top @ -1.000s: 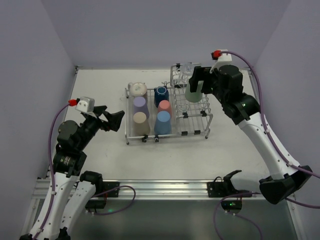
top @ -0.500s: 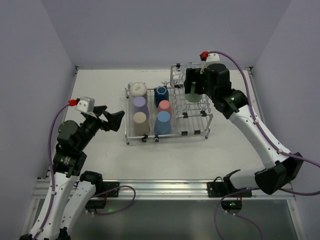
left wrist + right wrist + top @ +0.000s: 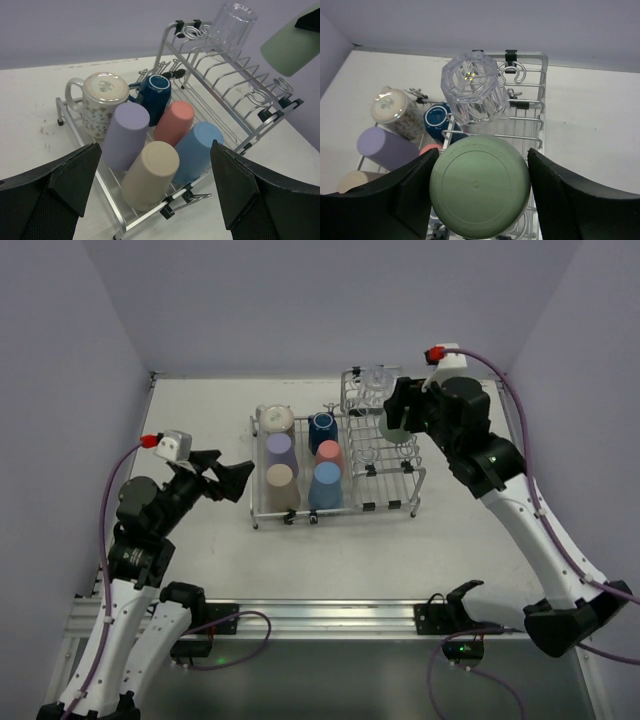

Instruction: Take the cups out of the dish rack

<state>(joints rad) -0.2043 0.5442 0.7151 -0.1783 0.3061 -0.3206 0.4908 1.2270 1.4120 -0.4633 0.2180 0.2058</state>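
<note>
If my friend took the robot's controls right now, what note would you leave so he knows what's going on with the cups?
Left gripper: open, empty, hovering left of the dish rack.
Right gripper: closed on the pale green cup, over the rack's taller end.
Taller end: the clear glass, upside down.
Flat half: speckled mug, dark blue cup, lavender cup, pink cup, tan cup, light blue cup.
Done: no cup is out on the table yet.
Left: set the green one down outside the rack, then unload the other seven.
</note>
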